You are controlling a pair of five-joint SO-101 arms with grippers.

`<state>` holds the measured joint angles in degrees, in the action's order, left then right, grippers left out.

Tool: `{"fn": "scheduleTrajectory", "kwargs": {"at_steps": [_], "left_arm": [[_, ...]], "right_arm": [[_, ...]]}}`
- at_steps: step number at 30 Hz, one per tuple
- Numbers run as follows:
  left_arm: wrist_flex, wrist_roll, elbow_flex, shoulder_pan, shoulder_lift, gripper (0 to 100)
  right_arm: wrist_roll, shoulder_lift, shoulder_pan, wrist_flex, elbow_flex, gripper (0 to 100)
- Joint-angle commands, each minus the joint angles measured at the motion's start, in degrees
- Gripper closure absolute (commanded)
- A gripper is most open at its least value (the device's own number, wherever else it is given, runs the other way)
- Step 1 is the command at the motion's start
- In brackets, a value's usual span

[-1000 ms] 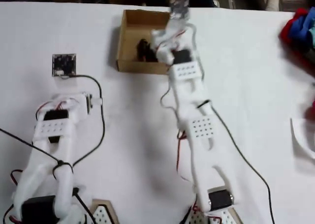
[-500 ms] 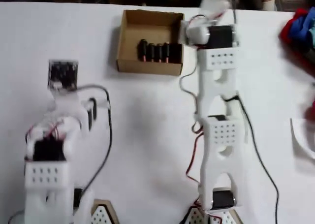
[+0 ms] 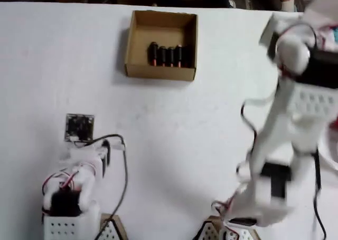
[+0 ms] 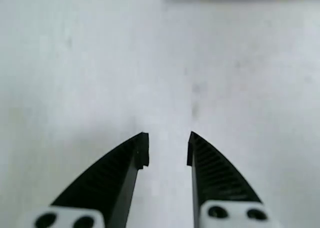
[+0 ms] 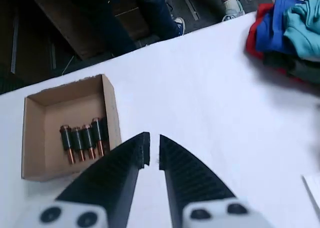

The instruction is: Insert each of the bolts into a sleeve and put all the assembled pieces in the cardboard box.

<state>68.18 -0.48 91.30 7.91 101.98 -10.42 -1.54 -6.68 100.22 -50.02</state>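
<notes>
The cardboard box (image 3: pixel 136 45) stands at the far middle of the table and holds several assembled pieces (image 3: pixel 166 55), black sleeves with copper bolt ends, lying side by side. The right wrist view looks down on the box (image 5: pixel 113 112) and the pieces (image 5: pixel 83 138) from high above and off to one side. My right gripper (image 5: pixel 154 150) is slightly open with nothing in it, and the right arm (image 3: pixel 296 97) is lifted at the table's right side. My left gripper (image 4: pixel 168 150) hangs slightly open over bare white table, and its arm (image 3: pixel 74 187) is folded back near its base at the front left.
A pile of red, blue and teal cloth (image 5: pixel 285 32) lies at the table's far right corner. Black cable (image 3: pixel 124 166) loops beside the left arm. Both arm bases sit at the front edge. Beyond the far edge are a dark floor and a person's feet.
The right arm has left the box, swinging right and lifting back toward its base. The left arm has drawn back toward the front edge. The pieces in the box have not moved.
</notes>
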Motion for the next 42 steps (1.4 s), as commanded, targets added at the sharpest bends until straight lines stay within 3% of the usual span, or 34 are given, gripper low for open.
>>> {"fn": "scheduleTrajectory", "kwargs": {"at_steps": [1,8,16,22,28,34,36,42], "left_arm": [[1.14,-0.35,6.29,-0.26,-0.09,85],[4.22,-0.18,5.85,-0.18,0.18,85],[4.22,-0.18,5.85,-0.18,0.18,85],[4.22,-0.18,5.85,-0.18,0.18,85],[4.13,-0.26,5.85,-0.18,0.18,85],[4.13,-0.26,5.85,-0.18,0.18,85],[4.13,-0.26,5.85,-0.18,0.18,85],[4.13,-0.26,5.85,-0.18,0.18,85]], "right_arm": [[0.18,-22.64,-0.22,1.19,33.05,97.8],[0.09,-46.02,-0.13,-0.66,88.79,97.8],[-1.85,-67.03,-0.22,-19.38,114.11,97.8],[-1.85,-83.12,-0.22,-33.98,143.74,97.8],[-0.26,-98.95,1.71,-28.97,147.08,97.8],[23.56,-101.05,15.25,-27.82,146.99,97.8],[27.87,-101.05,19.74,-27.91,146.99,97.8],[23.65,-100.70,18.42,-28.00,146.99,97.8]]}}
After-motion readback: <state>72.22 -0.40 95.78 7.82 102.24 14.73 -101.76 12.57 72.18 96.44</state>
